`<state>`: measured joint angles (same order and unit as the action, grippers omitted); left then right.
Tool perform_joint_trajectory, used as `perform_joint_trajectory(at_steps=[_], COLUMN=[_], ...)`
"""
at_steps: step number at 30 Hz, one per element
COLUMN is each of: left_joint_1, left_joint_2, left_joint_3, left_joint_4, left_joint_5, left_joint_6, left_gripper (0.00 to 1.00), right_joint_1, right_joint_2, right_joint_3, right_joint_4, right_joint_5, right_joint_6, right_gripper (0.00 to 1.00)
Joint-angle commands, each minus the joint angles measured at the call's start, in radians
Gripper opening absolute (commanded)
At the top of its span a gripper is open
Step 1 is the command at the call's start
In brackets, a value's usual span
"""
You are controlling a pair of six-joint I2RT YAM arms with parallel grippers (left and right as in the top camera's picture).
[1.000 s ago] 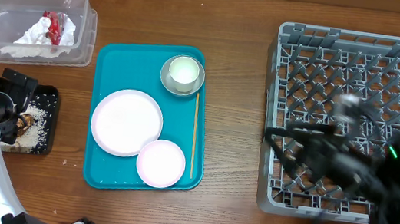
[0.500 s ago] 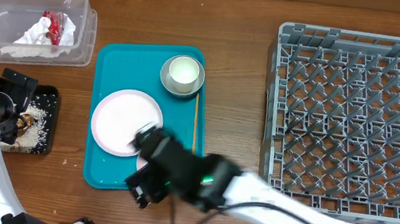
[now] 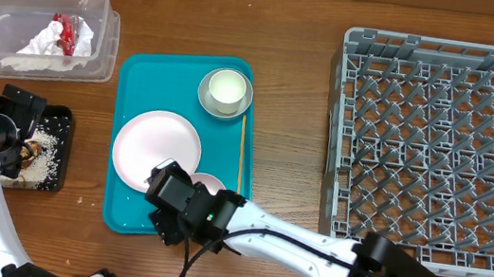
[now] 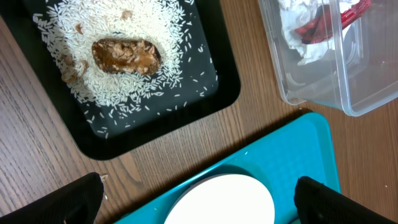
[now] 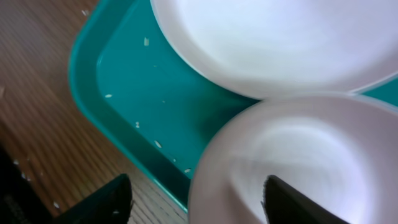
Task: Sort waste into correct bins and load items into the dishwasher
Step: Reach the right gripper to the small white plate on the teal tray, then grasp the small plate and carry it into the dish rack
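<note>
Moved: the right arm has swung from above the dish rack (image 3: pixel 439 135) across the table, down to the near end of the teal tray (image 3: pixel 140 77).
Right gripper (image 5: pixel 198 186): jaws apart and straddling the near rim of the small bowl (image 5: pixel 298 143), one finger outside and one over the inside. Nothing is pinched yet, and I cannot tell whether a finger touches the rim.
Small bowl, risk: a grip on one thin edge could let it tip or slip out as it rises.
Plate (image 3: pixel 152 145): its edge meets the bowl's rim, and I cannot tell whether they overlap. If the bowl comes up at a slant it could drag or flip the plate.
Stick (image 3: pixel 239 166): lies just beside the bowl, so a sideways pull toward the rack could roll it off the tray.
Left gripper (image 4: pixel 198 186): spread wide and empty, hovering near the black tray (image 4: pixel 205 99), which holds the rice (image 4: pixel 155 68) and the brown lump (image 4: pixel 127 55).
Loose grains (image 5: pixel 146 42): a few lie on the teal tray and may scatter if it is jolted.
Cup (image 3: pixel 226 88): sits inside the grey bowl (image 3: pixel 202 99) at the far end of the tray.
Clear tub (image 3: pixel 95 61): holds the napkin (image 3: pixel 49 41) and the wrapper (image 3: pixel 68 31).
Rack, risk: empty and well apart, so the long carry gives a weak hold time to fail.
</note>
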<state>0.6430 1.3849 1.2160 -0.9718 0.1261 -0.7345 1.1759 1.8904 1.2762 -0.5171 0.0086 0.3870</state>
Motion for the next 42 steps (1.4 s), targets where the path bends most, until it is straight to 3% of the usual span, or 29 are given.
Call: perform_joint_trajectory(at_steps=[1,8,16,25,31,35,42], left_joint_1=[-0.002,-0.002,-0.002,-0.002,-0.002,-0.002,-0.002], left_joint_2=[0.002,0.002,0.002,0.002,0.002,0.002,0.002], left_joint_3=[-0.002,-0.002,-0.002,-0.002,-0.002,-0.002,-0.002], left_joint_4=[0.002,0.002,0.002,0.002,0.002,0.002,0.002], left_joint_5=[-0.010,-0.010,-0.010,-0.010,-0.010,-0.010,-0.010], left_joint_6=[-0.014,-0.013,-0.013,-0.013,-0.014,-0.013,-0.013], left_gripper=[1.00,1.00,1.00,1.00,1.00,1.00,1.00], right_joint_1=[-0.003,-0.003,-0.005,-0.067,-0.368,-0.702,-1.355], right_joint_2=[0.039,0.063,0.023,-0.075,-0.235,-0.315,-0.286], right_joint_3=[0.013,0.013,0.065,0.246,0.376,0.375,0.298], right_joint_4=[0.001,0.008,-0.031,-0.225,-0.410,-0.428,-0.509], right_joint_5=[0.018,0.016,0.012,0.010,-0.064,-0.339,-0.916], right_joint_6=[0.066,0.117,0.142,0.141,0.058,-0.050,-0.209], right_gripper=[0.57,0.41,0.04,0.04,0.04,0.04,0.04])
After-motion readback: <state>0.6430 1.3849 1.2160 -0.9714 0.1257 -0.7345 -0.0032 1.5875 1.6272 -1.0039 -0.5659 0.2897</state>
